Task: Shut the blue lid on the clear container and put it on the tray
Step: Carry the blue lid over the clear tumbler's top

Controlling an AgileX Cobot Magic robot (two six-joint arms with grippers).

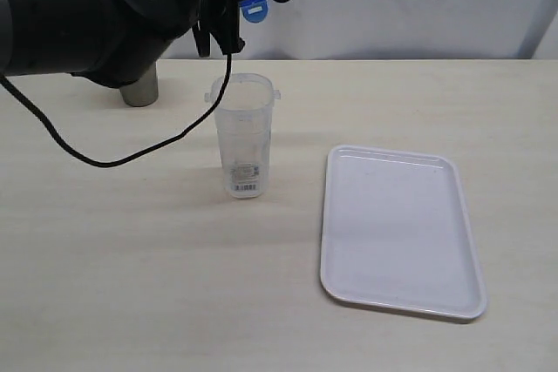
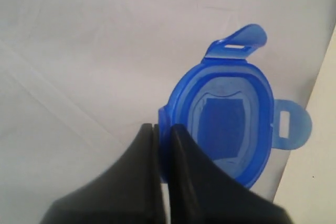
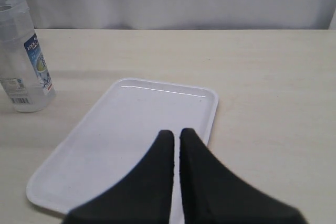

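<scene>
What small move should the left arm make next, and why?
Probably lower the blue lid toward the open mouth of the clear container. The left gripper pinches the lid by its edge, in the air higher than the container, which stands uncovered, apart from the tray.

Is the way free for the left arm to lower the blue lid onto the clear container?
Probably yes. The left gripper holds the blue lid higher than the clear container, whose mouth is open and uncovered; only the arm's black cable hangs close to its rim.
</scene>
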